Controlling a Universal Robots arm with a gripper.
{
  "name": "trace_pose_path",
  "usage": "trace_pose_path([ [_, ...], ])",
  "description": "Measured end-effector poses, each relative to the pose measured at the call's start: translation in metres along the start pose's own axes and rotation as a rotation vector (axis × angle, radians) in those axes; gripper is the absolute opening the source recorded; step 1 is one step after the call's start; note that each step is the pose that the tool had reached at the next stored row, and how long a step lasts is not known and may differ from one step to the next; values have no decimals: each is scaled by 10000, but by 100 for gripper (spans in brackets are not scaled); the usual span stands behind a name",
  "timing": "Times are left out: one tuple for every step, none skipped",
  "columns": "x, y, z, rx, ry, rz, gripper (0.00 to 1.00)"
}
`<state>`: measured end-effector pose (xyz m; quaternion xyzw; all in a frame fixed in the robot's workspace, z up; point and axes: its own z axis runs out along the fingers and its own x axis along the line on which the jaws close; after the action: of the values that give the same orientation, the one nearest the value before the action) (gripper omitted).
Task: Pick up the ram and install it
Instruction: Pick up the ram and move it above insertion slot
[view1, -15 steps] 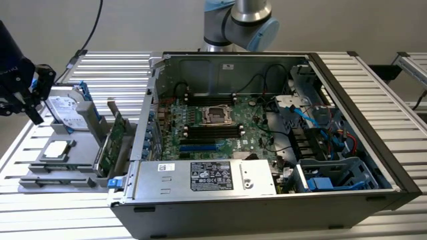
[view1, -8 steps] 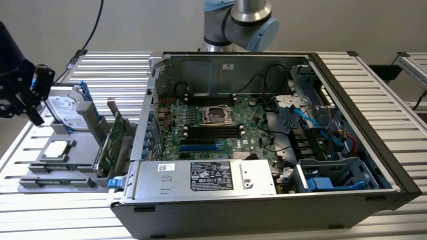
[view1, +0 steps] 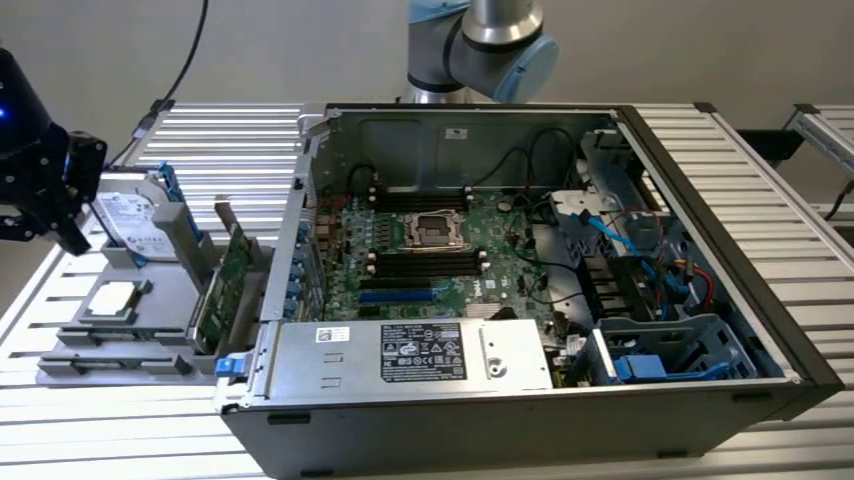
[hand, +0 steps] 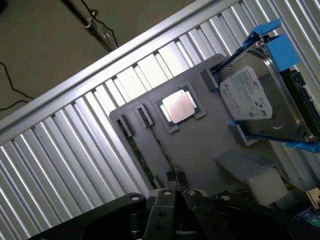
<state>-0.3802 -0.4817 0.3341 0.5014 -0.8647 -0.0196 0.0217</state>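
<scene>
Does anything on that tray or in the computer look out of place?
Nothing stands out. On the grey tray the hard drive sits in its blue bracket and the processor lies flat in its recess; the open computer case shows nothing spilled.

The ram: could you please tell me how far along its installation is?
Nothing looks done yet: the ram sits in the gray tray beside the case. In hand: nothing; the shut gripper hangs above the tray, near the ram. Left: the pickup and seating in the motherboard's black slots.

silver arm (view1: 501, 15), pale blue joint caps (view1: 538, 58), black screw-studded hand (hand: 175, 196)
</scene>
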Motion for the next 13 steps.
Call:
trace_pose_path([
  [0, 0, 6, 3, 10, -180, 11],
  [0, -1, 12, 6, 20, -366, 11],
  [0, -1, 18, 10, 31, -544, 11],
  [-1, -1, 24, 13, 42, -736, 11],
  [-1, -2, 29, 16, 52, -914, 11],
  [-1, -2, 35, 19, 62, -1094, 11],
  [-1, -2, 41, 23, 71, -1273, 11],
  [-1, -3, 47, 26, 82, -1453, 11],
  [-1, -3, 52, 28, 92, -1633, 11],
  [-1, -3, 56, 32, 103, -1812, 11],
  [-1, -3, 61, 35, 113, -2008, 11],
  [-1, -4, 66, 39, 122, -2187, 11],
  [-1, -4, 70, 42, 132, -2362, 11],
])
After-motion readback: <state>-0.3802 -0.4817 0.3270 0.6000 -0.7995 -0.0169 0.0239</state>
